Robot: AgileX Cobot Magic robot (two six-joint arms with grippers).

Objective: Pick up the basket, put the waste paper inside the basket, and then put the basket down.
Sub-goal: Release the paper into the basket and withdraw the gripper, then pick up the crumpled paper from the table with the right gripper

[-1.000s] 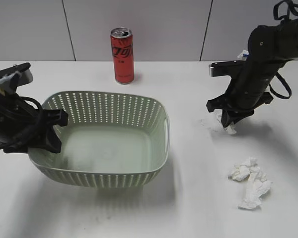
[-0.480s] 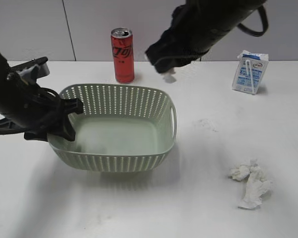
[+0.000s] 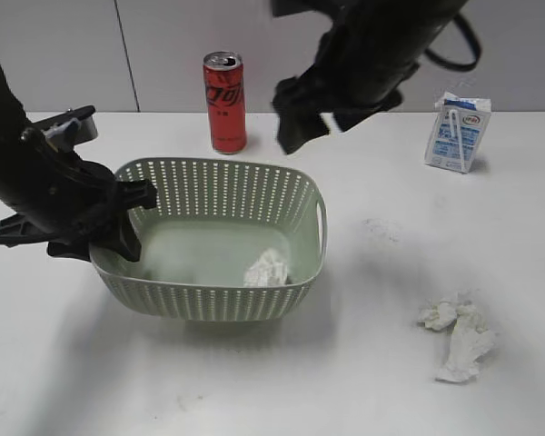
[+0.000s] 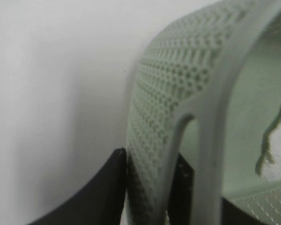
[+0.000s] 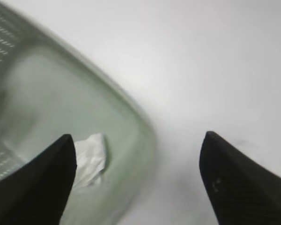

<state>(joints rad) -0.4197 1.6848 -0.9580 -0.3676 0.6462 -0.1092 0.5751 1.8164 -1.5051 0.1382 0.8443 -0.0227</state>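
Note:
The pale green basket (image 3: 220,195) stands on the table, held by my left gripper (image 3: 125,221), which is shut on its left rim (image 4: 152,178). One white waste paper wad (image 3: 267,269) lies inside the basket near its right front; it also shows in the right wrist view (image 5: 90,159) and the left wrist view (image 4: 275,161). My right gripper (image 3: 311,111) hangs open and empty above the basket's far right corner. A second, longer waste paper wad (image 3: 458,332) lies on the table at the front right.
A red drink can (image 3: 224,102) stands behind the basket. A blue-and-white milk carton (image 3: 458,131) stands at the back right. A grey wall runs along the table's far edge.
My right gripper carried a paper wad from the right side over the basket and opened; the wad now lies inside. My left gripper shifted the basket slightly right.

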